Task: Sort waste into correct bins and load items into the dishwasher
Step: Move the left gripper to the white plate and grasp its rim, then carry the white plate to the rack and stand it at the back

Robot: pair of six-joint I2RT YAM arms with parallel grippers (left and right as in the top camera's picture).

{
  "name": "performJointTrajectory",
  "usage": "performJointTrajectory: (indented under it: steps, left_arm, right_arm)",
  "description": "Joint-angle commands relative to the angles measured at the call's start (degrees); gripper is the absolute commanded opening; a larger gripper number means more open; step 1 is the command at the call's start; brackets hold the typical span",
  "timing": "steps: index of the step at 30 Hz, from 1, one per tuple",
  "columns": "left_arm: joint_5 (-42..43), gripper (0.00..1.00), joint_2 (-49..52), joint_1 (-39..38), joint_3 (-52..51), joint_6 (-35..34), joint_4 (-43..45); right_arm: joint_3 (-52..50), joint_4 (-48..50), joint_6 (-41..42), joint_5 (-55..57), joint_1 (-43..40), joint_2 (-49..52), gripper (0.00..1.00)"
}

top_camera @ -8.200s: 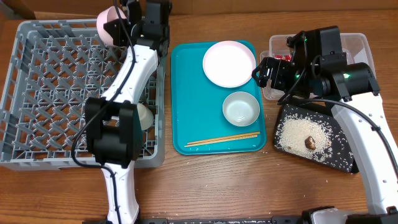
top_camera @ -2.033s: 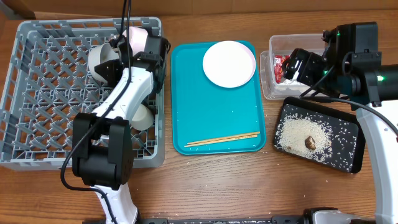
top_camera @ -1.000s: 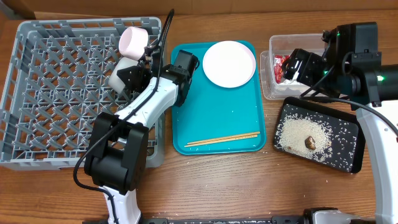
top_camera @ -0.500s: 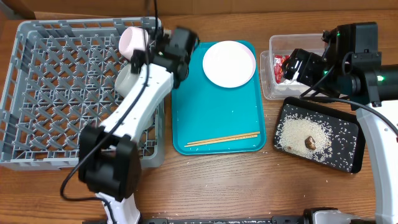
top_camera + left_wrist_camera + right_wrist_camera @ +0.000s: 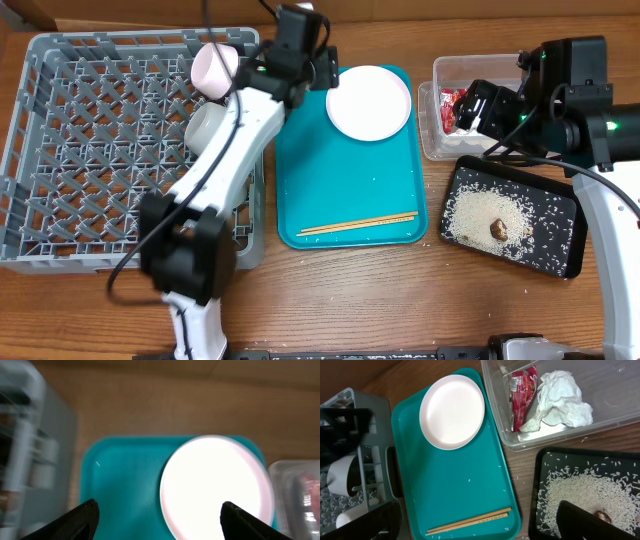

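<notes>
The round pale plate [image 5: 368, 102] [image 5: 217, 487] [image 5: 452, 411] lies at the far end of the teal tray [image 5: 340, 180]. Above the tray's far left corner, my left gripper [image 5: 322, 72] [image 5: 159, 507] is open and holds nothing, with the plate's left rim below the gap. Two bowls [image 5: 213, 68] [image 5: 205, 125] lean in the grey dish rack [image 5: 90, 150]. Chopsticks [image 5: 358, 225] [image 5: 470, 521] rest near the tray's front edge. My right gripper [image 5: 470, 105] [image 5: 476, 510] hangs open and holding nothing beside the clear tub [image 5: 570, 75].
The clear tub holds a red wrapper [image 5: 522, 397] and a white tissue [image 5: 560, 397]. The black tray [image 5: 560, 250] holds rice [image 5: 585, 495] and a brown lump [image 5: 497, 228]. Stray rice grains dot the teal tray. My left arm stretches across the rack's right wall.
My left gripper left the white bowl in the rack, swung right and away to the tray's far left corner, and widened. The right arm shifted right and rose slightly.
</notes>
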Motion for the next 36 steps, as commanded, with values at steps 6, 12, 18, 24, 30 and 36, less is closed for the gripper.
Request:
performJointTrajectory:
  steps: [6,12,18,24,30,36]
  left_arm:
    - [2.75,0.71,10.64,-2.64,0.35,-8.28,2.62]
    - [2.78,0.58,14.38,-3.52,0.35,-8.33,3.5]
    - [2.69,0.32,15.34,-3.52,0.35,-8.17,2.32]
    - [1.44,0.11,15.37,-3.52,0.33,-6.14,-0.33]
    - [-3.43,0.04,15.37,-3.48,0.35,-4.68,-1.97]
    - [-8.17,0.04,10.69,-2.27,2.56,1.95,-3.58]
  right_arm:
    - [0.7,0.24,0.02,-0.09,-0.17,0.28,1.0]
    - [0.7,0.26,0.02,-0.09,-0.17,0.28,1.0]
    - [0.7,0.26,0.02,-0.09,-0.17,0.28,1.0]
    - [0.7,0.26,0.02,-0.07,-0.17,0.28,1.0]
    - [0.7,0.26,0.02,-0.07,-0.17,0.28,1.0]
    - [0.7,0.26,0.02,-0.09,-0.17,0.28,1.0]
